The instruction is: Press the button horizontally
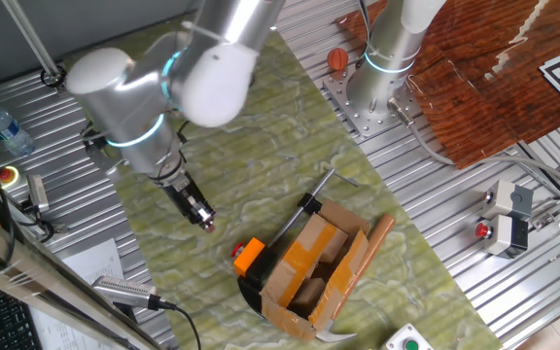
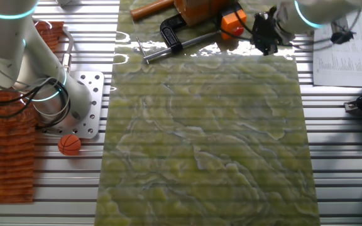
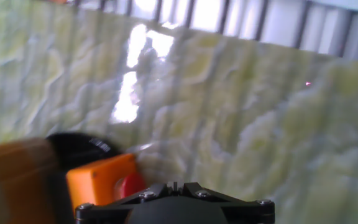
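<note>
1. The pincer [image 1: 205, 220] hangs low over the green mat [image 1: 290, 165], aimed mostly downward; whether its fingers are parted or closed, I cannot tell.
2. The button [image 1: 238, 251] faces it, just ahead, on its orange housing [image 1: 250, 256]. Not touched yet, so I'd say the press itself is left.
3. Behind the housing sit a cardboard box [image 1: 319, 267] and a black clamp [image 2: 171, 32]; nothing blocks the gap.

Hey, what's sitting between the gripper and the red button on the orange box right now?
Nothing: in one fixed view only bare green mat separates the gripper from the button on its orange box.
</note>
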Robot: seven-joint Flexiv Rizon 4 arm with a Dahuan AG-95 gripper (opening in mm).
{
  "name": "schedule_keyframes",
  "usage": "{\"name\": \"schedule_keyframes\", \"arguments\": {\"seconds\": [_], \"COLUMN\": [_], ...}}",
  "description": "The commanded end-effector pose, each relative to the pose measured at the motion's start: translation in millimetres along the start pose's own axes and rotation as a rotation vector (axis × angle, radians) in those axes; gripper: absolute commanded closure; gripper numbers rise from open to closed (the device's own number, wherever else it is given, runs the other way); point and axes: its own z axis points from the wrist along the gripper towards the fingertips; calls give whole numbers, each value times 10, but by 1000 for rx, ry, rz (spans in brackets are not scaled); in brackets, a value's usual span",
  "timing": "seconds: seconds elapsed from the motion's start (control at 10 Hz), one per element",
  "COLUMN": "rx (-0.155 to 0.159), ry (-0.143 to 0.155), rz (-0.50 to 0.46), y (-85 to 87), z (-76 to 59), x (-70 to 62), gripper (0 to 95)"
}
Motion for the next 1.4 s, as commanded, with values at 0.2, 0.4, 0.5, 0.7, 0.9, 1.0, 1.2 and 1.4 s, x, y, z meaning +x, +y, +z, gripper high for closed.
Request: {"name": "schedule_keyframes", "arguments": {"seconds": [0.2,0.4,0.5,0.7,0.9,1.0,1.2,1.4], "rx": [-287,-289,-283,-276,-236,-180,-187,-209], "ry": [92,91,93,87,109,124,122,107], "rz": [-172,-176,-166,-155,-153,-138,-139,-122], "y": [32,129,189,189,189,189,242,349], "z": [168,206,216,216,216,216,273,421], "x": [83,61,39,39,39,39,35,57], "gripper": [950,950,950,950,950,950,950,950]}}
